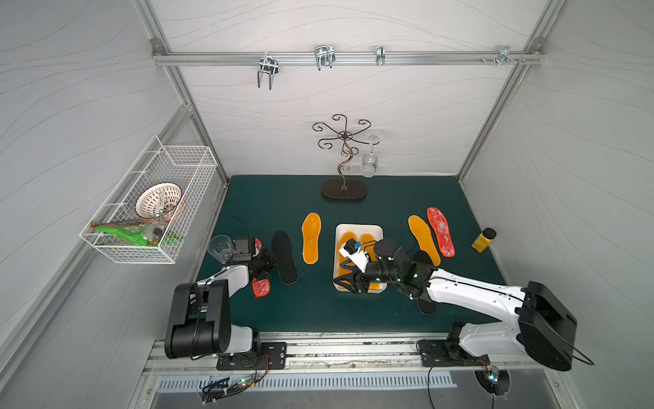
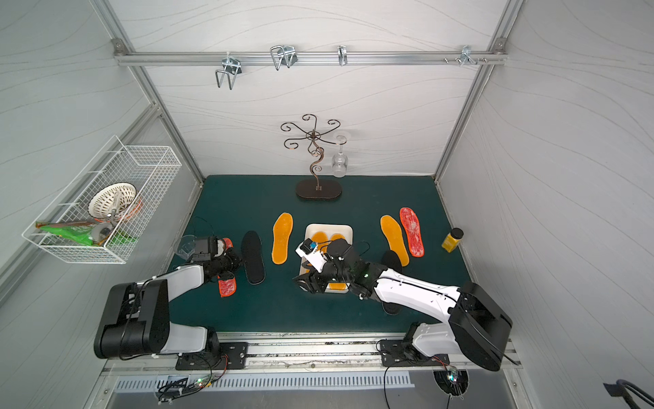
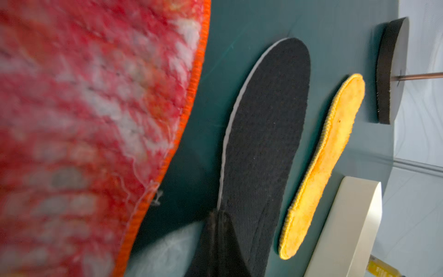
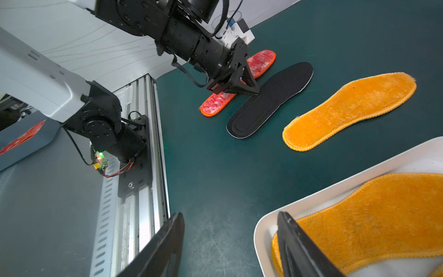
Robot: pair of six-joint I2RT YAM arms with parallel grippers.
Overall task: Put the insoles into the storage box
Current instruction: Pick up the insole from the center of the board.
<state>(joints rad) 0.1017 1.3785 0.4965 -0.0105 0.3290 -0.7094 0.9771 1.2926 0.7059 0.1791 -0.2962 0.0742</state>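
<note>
Two done: orange insoles (image 1: 368,240) lie in the storage box (image 1: 359,228), frame middle.
Left gripper (image 4: 254,91): fingers pinched on the black insole (image 1: 285,258) edge, left of the storage box.
Right gripper (image 4: 230,215): fingers apart, empty, over the storage box.
Next: you should lift it and carry it right.

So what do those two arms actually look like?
The left arm and right arm have white shells with black joints. The left pincer and right pincer are black, with tapered fingers. Black cables run along the wrists; a small green light glows.
</note>
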